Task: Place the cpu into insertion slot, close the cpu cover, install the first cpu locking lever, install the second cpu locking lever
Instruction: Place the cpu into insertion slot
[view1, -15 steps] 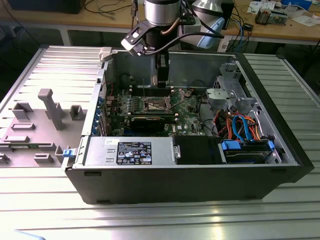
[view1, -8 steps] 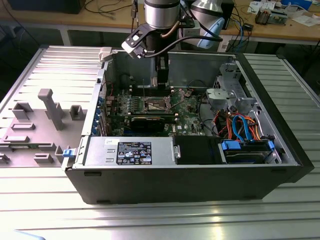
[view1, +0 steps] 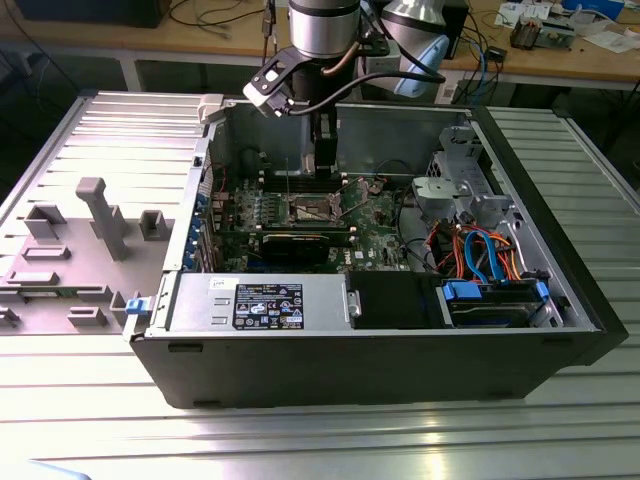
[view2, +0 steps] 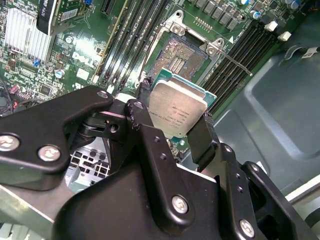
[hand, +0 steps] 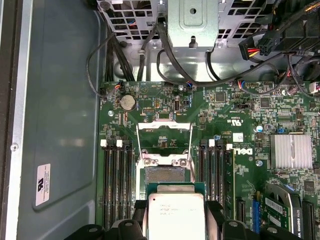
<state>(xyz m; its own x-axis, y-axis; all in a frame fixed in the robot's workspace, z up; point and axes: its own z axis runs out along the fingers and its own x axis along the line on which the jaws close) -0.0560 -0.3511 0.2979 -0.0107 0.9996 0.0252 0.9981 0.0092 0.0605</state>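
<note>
An open computer case (view1: 380, 360) lay on a ribbed metal table (view1: 300, 440). Grey plastic fixtures (view1: 105, 215) stood at the exterior view's left; orange and blue cables (view1: 478, 252) coiled inside it.

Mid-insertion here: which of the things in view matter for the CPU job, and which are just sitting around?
Job:
gripper, shut on the cpu
insertion slot, bare
cpu cover, open
locking lever, beside the slot

Lying about:
memory slots
heatsink
coin battery
power supply
</note>
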